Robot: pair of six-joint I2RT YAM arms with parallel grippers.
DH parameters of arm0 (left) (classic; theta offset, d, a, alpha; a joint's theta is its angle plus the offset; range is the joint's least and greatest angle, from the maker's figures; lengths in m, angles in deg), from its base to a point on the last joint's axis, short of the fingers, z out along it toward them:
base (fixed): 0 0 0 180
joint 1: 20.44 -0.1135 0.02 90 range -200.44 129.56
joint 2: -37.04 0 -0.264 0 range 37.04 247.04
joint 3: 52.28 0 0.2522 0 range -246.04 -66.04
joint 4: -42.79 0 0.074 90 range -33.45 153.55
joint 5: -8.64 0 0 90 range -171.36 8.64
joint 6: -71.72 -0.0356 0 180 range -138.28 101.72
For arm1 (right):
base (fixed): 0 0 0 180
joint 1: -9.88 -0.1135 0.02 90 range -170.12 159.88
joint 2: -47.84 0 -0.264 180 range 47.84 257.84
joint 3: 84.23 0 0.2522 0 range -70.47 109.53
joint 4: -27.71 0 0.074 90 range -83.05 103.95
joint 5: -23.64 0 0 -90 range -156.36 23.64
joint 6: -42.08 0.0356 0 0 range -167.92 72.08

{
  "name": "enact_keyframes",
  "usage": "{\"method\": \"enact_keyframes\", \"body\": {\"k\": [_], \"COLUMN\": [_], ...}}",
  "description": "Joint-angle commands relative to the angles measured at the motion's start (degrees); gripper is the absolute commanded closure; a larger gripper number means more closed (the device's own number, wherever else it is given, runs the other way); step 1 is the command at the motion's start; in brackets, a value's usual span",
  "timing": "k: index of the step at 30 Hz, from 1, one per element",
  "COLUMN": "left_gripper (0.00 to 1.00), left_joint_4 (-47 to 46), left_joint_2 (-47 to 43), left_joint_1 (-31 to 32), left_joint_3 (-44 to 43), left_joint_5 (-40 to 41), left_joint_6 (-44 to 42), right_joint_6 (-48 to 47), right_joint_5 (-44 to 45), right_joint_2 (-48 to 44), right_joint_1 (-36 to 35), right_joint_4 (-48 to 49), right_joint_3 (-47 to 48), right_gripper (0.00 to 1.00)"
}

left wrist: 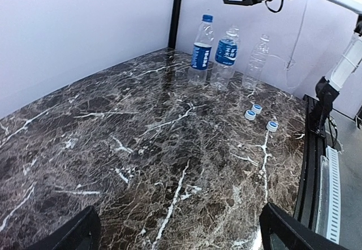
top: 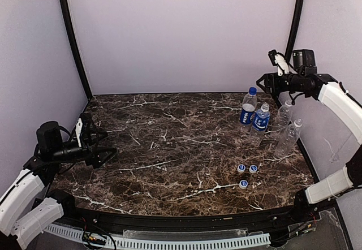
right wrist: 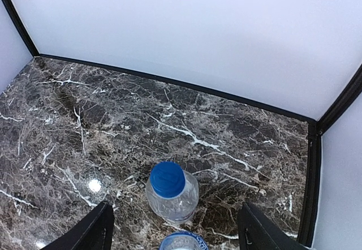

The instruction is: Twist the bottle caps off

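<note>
The right tool (right wrist: 174, 219) hangs wide open and empty straight above the one capped bottle (right wrist: 172, 200), whose blue cap (right wrist: 167, 179) sits just below, between its fingers (right wrist: 99, 227). A rim (right wrist: 180, 240) nearer the wrist is probably a second bottle's open mouth. Three loose caps (top: 253, 168) lie on the worktop (top: 169, 142) well below that tool, and the left tool (left wrist: 180, 227), also spread wide and empty, faces the bottles (left wrist: 258, 57) from far off.

capped bottle (right wrist: 172, 192) upright on marble table (right wrist: 113, 120) | ahead of spread fingers (right wrist: 95, 230) | second bottle top (right wrist: 181, 242) at bottom edge
</note>
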Motion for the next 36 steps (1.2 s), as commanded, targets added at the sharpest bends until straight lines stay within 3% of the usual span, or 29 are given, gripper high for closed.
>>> {"method": "enact_keyframes", "body": {"k": [1, 10, 12, 17, 20, 23, 27, 29, 32, 36], "left_gripper": [0.01, 0.01, 0.01, 0.01, 0.01, 0.01, 0.01, 0.01, 0.01, 0.01], "left_joint_4": [-1.58, -2.20, -2.20, -2.26, -2.01, -1.94, -1.94, -1.94, -1.84, -1.85], "left_joint_2": [-1.21, -3.89, -4.03, -4.32, -4.26, -4.12, -4.07, -4.07, -4.00, -3.81], "left_joint_1": [-1.95, -4.17, -4.36, -4.56, -4.57, -4.62, -4.59, -4.61, -4.57, -4.52], "left_joint_3": [2.70, 4.97, 5.24, 5.19, 4.94, 4.84, 4.86, 4.75, 4.56, 4.38], "left_joint_5": [5.45, 7.40, 7.31, 7.10, 6.75, 6.56, 6.25, 6.12, 5.98, 5.90], "left_joint_6": [4.84, 7.96, 8.27, 7.77, 6.60, 6.10, 5.76, 5.64, 5.47, 5.24], "right_joint_6": [0.78, 1.45, 1.40, 1.42, 1.24, 0.61, -0.33, -0.51, -0.53, -0.53], "right_joint_5": [4.75, 9.27, 9.18, 8.49, 7.98, 7.79, 8.15, 8.33, 8.30, 7.97], "right_joint_2": [5.48, 12.93, 14.41, 16.63, 17.21, 17.45, 18.44, 18.92, 19.43, 19.32], "right_joint_1": [-3.31, -6.25, -6.29, -6.34, -6.38, -6.33, -6.33, -6.34, -6.34, -6.34], "right_joint_4": [-5.63, -9.88, -10.22, -10.17, -10.16, -10.04, -10.29, -10.38, -10.36, -10.39], "right_joint_3": [5.85, 11.08, 11.92, 13.04, 13.27, 13.59, 15.02, 15.55, 16.20, 16.07], "right_gripper": [0.25, 0.24, 0.32, 0.61, 0.71, 0.70, 0.57, 0.57, 0.60, 0.77]}}
